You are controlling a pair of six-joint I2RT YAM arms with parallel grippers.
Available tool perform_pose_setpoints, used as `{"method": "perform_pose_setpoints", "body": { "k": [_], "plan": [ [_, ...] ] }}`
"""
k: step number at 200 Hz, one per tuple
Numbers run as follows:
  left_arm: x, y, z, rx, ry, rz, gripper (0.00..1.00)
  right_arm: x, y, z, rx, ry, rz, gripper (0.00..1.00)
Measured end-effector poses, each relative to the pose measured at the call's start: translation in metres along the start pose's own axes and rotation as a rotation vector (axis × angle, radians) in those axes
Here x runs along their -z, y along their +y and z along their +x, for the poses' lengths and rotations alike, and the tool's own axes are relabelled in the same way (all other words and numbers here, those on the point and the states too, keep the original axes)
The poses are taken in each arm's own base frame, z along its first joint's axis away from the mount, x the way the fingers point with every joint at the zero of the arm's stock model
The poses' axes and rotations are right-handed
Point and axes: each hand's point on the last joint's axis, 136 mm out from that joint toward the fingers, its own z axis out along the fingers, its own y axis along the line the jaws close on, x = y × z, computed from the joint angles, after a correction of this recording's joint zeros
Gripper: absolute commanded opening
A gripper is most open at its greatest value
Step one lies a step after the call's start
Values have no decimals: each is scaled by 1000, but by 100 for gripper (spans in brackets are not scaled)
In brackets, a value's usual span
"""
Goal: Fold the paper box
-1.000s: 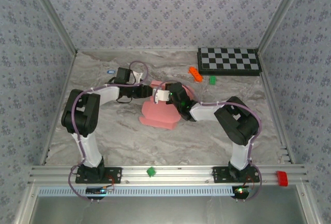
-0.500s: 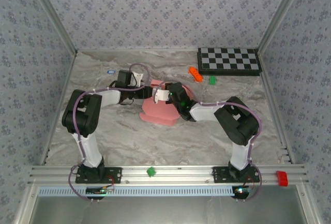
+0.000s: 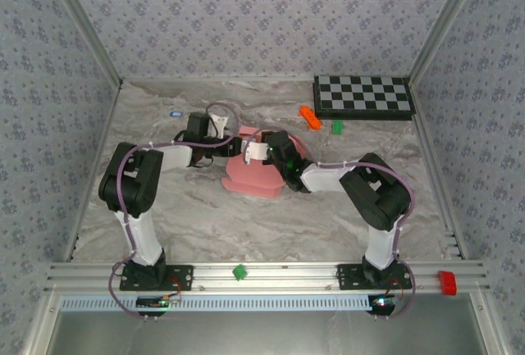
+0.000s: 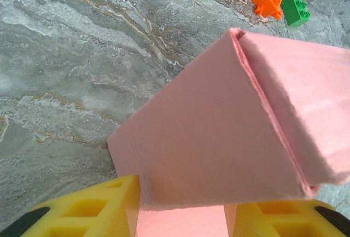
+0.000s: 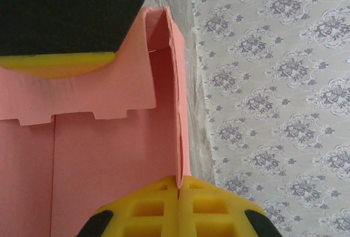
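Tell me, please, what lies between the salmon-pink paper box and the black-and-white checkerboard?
Top view: a small orange plastic block and a small green block on the marbled table.

The top external view looks down from high behind the near edge over the whole counter (image 3: pixel 205 224). Both wrist views sit close, sharing the paper box (image 4: pixel 219 138).

No text, label, brand, number or sign can be read on anything in these views. The paper box (image 4: pixel 219 138) shows only plain pink card on its faces. The checkerboard (image 3: pixel 363 97), beyond the paper box to the far right, bears dark and light squares with no characters on them.
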Motion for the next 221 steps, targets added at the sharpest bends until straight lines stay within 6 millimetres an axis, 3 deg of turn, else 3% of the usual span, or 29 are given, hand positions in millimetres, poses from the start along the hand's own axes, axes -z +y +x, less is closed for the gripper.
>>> {"method": "perform_pose_setpoints", "body": {
  "k": [221],
  "plan": [
    [-11, -4, -7, -94, -69, -40, 33, 0, -1, 2, 3, 12, 4, 0]
  ]
}}
